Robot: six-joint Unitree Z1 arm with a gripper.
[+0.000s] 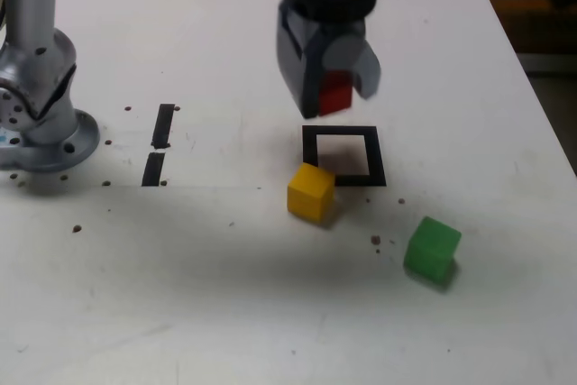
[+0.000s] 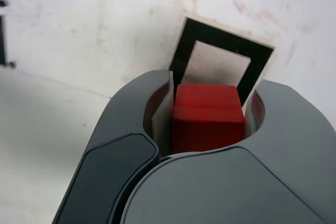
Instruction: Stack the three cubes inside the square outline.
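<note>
In our gripper we had the red cube, and the jaws were closed on its two sides, only as far apart as the cube was wide. The square outline lay on the table below the jaws, and the yellow cube sat beyond it from the jaws, at its near-left corner in the exterior view; if they touched, we could not tell. The green cube was farther from the jaws, toward the exterior view's right

In our judgement, the step was to bring the red cube over the white interior and set it down as the base. For this it seemed wise to turn the jaws until the cube's sides agreed with the border, to descend slowly and straight, to watch that no finger pushed the yellow cube, and to open gently only after the cube stood flat. We could read no brand, label or writing anywhere
</note>
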